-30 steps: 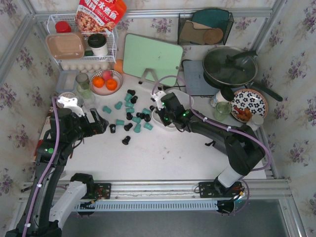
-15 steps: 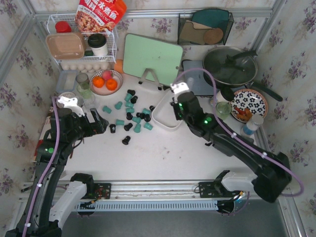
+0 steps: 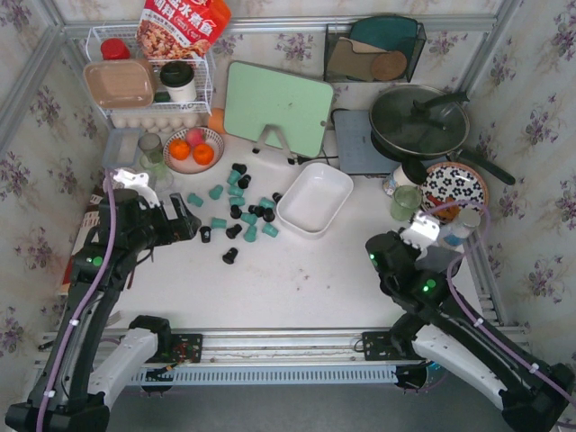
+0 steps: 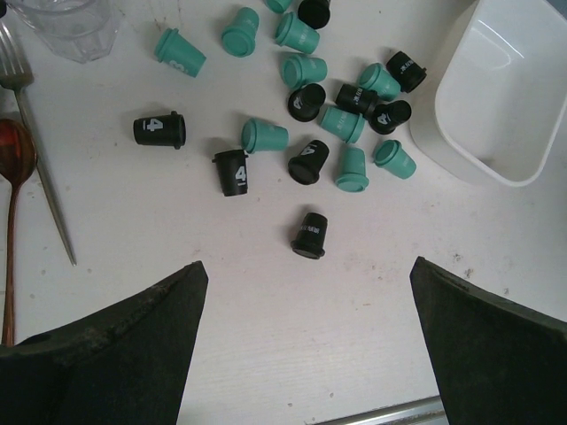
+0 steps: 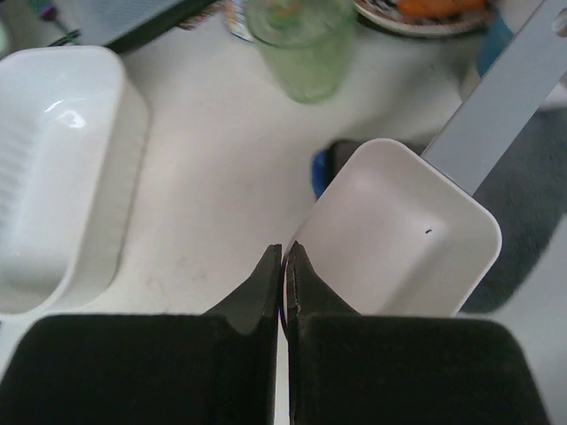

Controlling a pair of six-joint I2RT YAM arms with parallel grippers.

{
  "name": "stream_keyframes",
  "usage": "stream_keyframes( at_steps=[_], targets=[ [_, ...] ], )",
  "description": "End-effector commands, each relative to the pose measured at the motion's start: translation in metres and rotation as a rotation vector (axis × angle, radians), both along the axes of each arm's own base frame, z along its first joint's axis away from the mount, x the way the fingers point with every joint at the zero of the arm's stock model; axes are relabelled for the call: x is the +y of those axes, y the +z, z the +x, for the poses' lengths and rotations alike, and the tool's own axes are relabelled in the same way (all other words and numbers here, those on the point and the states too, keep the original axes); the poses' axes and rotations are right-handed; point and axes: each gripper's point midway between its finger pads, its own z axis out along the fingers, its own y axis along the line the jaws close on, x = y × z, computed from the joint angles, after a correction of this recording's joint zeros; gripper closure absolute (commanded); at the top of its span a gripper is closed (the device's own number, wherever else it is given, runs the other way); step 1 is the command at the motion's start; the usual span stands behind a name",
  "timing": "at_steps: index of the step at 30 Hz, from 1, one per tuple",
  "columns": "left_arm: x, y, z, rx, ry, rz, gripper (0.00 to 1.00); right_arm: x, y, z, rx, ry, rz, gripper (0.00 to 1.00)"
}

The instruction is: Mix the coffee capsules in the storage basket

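The coffee capsules (image 3: 243, 211), teal-green and black, lie scattered on the white table left of the storage basket (image 3: 314, 200). The basket is a white tub and stands empty. In the left wrist view the capsules (image 4: 337, 124) lie on their sides, and the basket (image 4: 505, 97) is at the top right. My left gripper (image 3: 184, 223) is open; in its wrist view (image 4: 307, 264) a black capsule (image 4: 311, 235) lies just beyond the fingertips. My right gripper (image 3: 421, 238) is at the near right, shut (image 5: 284, 257) on the thin rim of a second white rounded container (image 5: 399, 239). The basket also shows in the right wrist view (image 5: 53, 168).
A green glass (image 3: 405, 202) and a patterned plate (image 3: 453, 189) stand at the right, by the frame rail (image 5: 505, 97). A pan (image 3: 418, 121), a green cutting board (image 3: 274, 103), a fruit bowl (image 3: 193, 149) and a wire rack (image 3: 148, 81) line the back. A fork (image 4: 35, 177) lies at the left.
My right arm has pulled back from the basket to the near right of the table, so the whole basket shows. My left gripper has shifted slightly away from me.
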Motion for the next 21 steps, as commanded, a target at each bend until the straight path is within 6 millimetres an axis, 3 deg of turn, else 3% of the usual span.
stream_keyframes(
  at_steps=[1, 6, 9, 11, 12, 15, 21],
  targets=[
    [0.002, -0.002, 0.002, 0.027, 0.009, 0.030, 0.01, -0.032, -0.026, -0.025, -0.030, -0.247, 0.151, 1.00],
    [-0.003, -0.006, 0.002, 0.083, 0.013, 0.060, 0.01, -0.033, -0.052, -0.031, -0.013, -0.331, 0.245, 1.00],
    [-0.016, -0.007, 0.000, 0.097, -0.017, 0.078, 0.01, -0.027, -0.079, -0.033, 0.043, -0.351, 0.256, 0.88],
    [-0.030, -0.010, -0.001, 0.092, -0.063, 0.087, 0.07, -0.027, -0.092, -0.035, 0.078, -0.381, 0.248, 0.82],
    [-0.038, -0.012, 0.000, 0.092, -0.087, 0.095, 0.10, -0.027, -0.091, -0.034, 0.087, -0.386, 0.233, 0.77],
    [-0.065, -0.022, 0.007, 0.082, -0.137, 0.111, 0.11, -0.028, -0.087, -0.031, 0.082, -0.399, 0.203, 0.50],
    [-0.128, -0.036, 0.044, 0.055, -0.277, 0.172, 0.12, -0.026, -0.092, -0.031, 0.082, -0.374, 0.220, 0.29]
  ],
)
